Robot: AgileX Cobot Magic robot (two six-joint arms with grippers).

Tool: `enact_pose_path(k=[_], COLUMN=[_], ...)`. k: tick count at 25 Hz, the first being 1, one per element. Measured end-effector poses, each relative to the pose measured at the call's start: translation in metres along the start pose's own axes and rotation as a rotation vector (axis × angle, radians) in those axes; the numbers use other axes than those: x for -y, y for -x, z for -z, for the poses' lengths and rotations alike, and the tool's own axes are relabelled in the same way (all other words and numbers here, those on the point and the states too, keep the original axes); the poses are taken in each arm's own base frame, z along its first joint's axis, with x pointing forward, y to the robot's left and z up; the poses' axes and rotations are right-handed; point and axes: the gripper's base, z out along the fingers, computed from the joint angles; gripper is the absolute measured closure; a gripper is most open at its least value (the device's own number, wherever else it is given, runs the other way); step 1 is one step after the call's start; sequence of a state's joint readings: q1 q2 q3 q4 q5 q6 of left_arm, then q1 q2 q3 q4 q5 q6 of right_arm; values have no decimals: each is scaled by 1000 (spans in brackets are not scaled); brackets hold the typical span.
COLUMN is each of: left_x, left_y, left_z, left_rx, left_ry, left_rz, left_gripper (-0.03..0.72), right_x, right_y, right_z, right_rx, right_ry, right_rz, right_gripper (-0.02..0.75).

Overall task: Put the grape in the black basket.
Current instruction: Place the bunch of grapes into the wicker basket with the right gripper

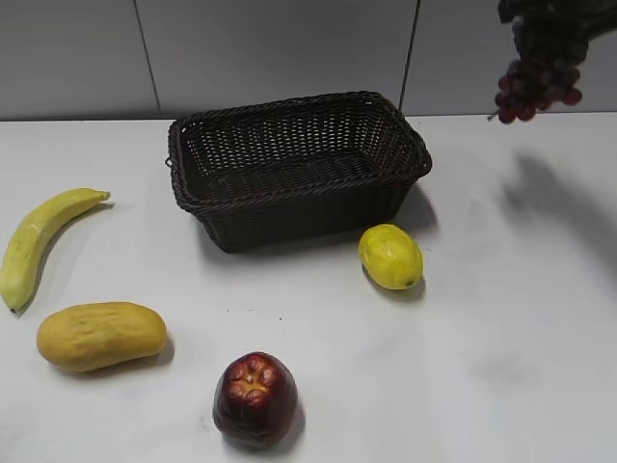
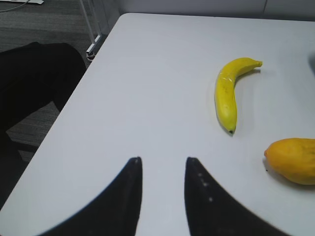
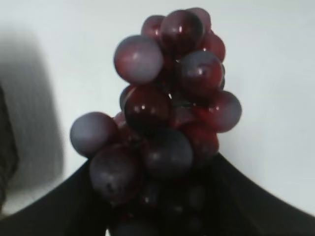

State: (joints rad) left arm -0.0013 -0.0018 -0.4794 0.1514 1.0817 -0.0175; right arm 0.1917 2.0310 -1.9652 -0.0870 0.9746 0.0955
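The grape [image 1: 536, 85], a bunch of dark red-purple berries, hangs high in the air at the top right of the exterior view, to the right of the black basket [image 1: 289, 164]. My right gripper [image 1: 551, 24] is shut on its upper part. In the right wrist view the grape [image 3: 167, 108] fills the middle, clamped between the dark fingers [image 3: 162, 196] above the white table. The woven basket stands empty at the back middle. My left gripper [image 2: 162, 164] is open and empty over the table's left part; it does not show in the exterior view.
A banana [image 1: 39, 241] and a yellow-orange mango [image 1: 101, 335] lie at the left; both show in the left wrist view as banana [image 2: 227, 93] and mango [image 2: 293, 160]. A dark red apple [image 1: 254, 398] sits at the front. A yellow fruit [image 1: 390, 257] lies by the basket's front right corner.
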Motion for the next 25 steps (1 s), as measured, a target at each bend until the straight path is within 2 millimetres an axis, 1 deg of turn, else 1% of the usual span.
enact_pose_path(k=[3, 6, 9, 12, 15, 18, 22, 25], left_x=[0, 0, 0, 0, 0, 0, 0, 0], left_y=[0, 0, 0, 0, 0, 0, 0, 0], left_z=[0, 0, 0, 0, 0, 0, 0, 0], left_rx=[0, 0, 0, 0, 0, 0, 0, 0], left_ry=[0, 0, 0, 0, 0, 0, 0, 0], left_rz=[0, 0, 0, 0, 0, 0, 0, 0], left_gripper=[452, 452, 452, 452, 452, 452, 452, 452], right_x=[-23, -57, -93, -127, -157, -183, -210, -222], right_y=[20, 31, 33, 29, 21, 9, -12, -27], right_z=[29, 52, 66, 71, 62, 39, -1, -34], right_rx=[96, 187, 261, 298, 295, 243, 152, 76], right_ry=[37, 90, 153, 215, 266, 298, 321, 334], right_rz=[38, 105, 166, 214, 250, 283, 316, 318], right_gripper=[382, 388, 388, 389, 391, 397, 400, 400])
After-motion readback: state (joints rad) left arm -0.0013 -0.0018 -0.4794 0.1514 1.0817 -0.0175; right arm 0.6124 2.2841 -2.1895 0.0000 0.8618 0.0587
